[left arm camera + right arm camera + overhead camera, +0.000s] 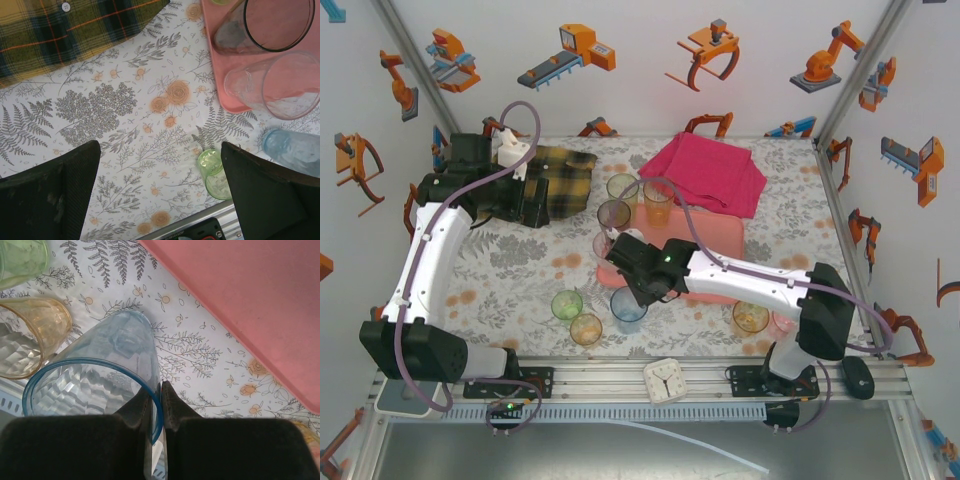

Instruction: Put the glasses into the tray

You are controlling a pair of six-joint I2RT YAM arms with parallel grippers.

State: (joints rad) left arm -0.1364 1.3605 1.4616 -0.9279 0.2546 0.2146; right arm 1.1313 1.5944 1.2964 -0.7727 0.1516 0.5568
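Seen from above, a floral-patterned worktop [510, 275] carries a salmon-pink tray [725, 235] near its middle, partly hidden under the right arm. The right jaws are clenched on the rim of a blue glass [100, 365], one finger inside and one outside, pinching its wall. The blue glass is just off the tray's near left corner, outside it. To its left on the worktop, a green glass [567, 303] and an amber glass [586, 328] stand close together. Inside the tray's left edge, a grey glass [265, 25] and a pale clear glass [280, 85] stand upright, with an orange glass [658, 200] at the far left corner. The left jaws are released, spread wide above bare worktop between a yellow-black plaid cloth [65, 35] and the tray. A magenta cloth [705, 172] lies at the tray's far side.
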